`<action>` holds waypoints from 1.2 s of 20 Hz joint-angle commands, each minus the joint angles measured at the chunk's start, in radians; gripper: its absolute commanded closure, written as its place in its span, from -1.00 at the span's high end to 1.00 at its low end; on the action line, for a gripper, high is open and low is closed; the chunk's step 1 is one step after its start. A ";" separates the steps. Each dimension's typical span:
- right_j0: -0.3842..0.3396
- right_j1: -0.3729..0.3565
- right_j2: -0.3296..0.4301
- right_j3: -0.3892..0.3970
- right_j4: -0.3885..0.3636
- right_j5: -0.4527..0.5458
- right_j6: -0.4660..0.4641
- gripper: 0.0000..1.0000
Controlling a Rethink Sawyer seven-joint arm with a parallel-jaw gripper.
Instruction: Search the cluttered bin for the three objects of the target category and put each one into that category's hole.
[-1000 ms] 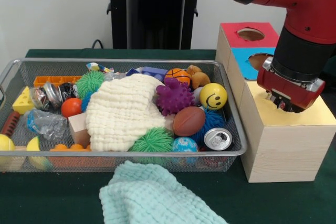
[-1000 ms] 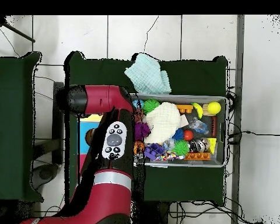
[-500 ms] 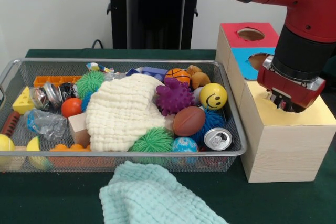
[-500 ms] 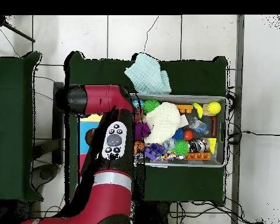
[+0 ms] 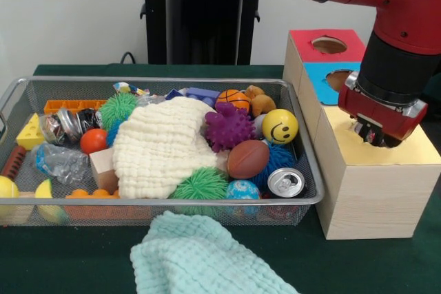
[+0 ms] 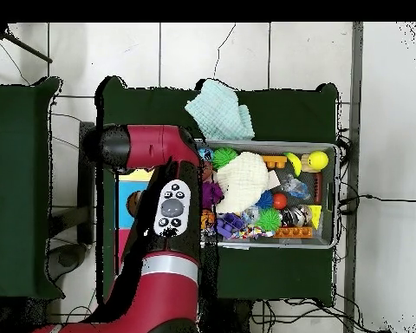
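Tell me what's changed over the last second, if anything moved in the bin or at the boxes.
Almost nothing. The gripper stays low over the yellow-topped box, at its hole, shifting only a hair. Nothing visibly taken or let go. The bin, the cream cloth and the mint cloth lie as before.

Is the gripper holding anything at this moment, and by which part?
It cannot be told. The gripper sits low over the yellow-topped box, its tip hidden; no polka-dot bag shows there.
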 commanded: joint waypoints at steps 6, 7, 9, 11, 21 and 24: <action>-0.064 -0.025 0.046 -0.020 -0.038 0.119 -0.044 -1.00; -0.064 -0.025 0.047 -0.025 -0.038 0.126 -0.044 -1.00; -0.061 -0.025 0.041 -0.029 -0.042 0.132 -0.042 -1.00; -0.067 -0.033 0.046 -0.026 -0.041 0.137 -0.053 -1.00; -0.084 -0.078 0.037 -0.033 -0.058 0.215 -0.083 -1.00; -0.084 -0.094 0.035 -0.043 -0.061 0.248 -0.083 -1.00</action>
